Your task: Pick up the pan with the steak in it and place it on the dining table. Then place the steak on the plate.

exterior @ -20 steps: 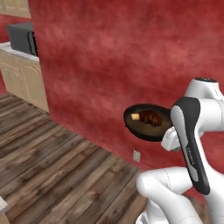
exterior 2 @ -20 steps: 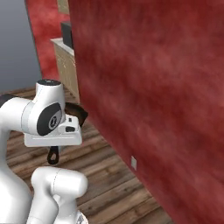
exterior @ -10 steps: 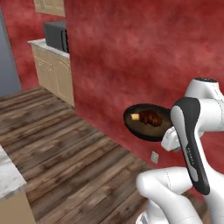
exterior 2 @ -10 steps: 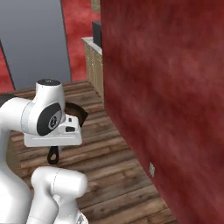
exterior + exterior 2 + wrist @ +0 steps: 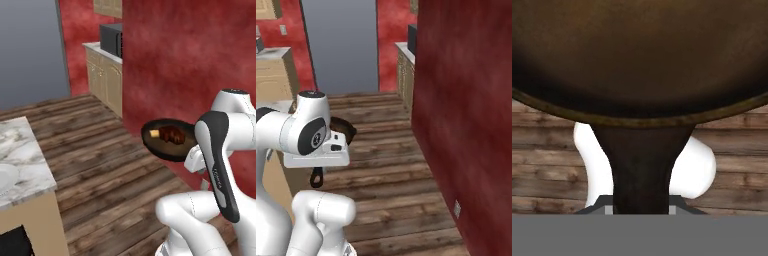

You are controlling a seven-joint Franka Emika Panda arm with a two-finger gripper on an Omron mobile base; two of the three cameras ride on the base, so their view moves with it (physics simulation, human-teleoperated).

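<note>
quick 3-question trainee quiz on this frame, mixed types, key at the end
1. True or false: the steak lies in the pan.
2. What does the gripper clamp? A) pan rim B) pan handle C) plate
3. Fill in: the pan is held above the ____ floor.

Key: 1 true; 2 B; 3 wooden. The plate sits on the dining table, in the left base view.

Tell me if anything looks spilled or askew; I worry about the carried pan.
Nothing stands out. The pan sits roughly level in the hand, its handle gripped, and the steak lies inside it.
</note>
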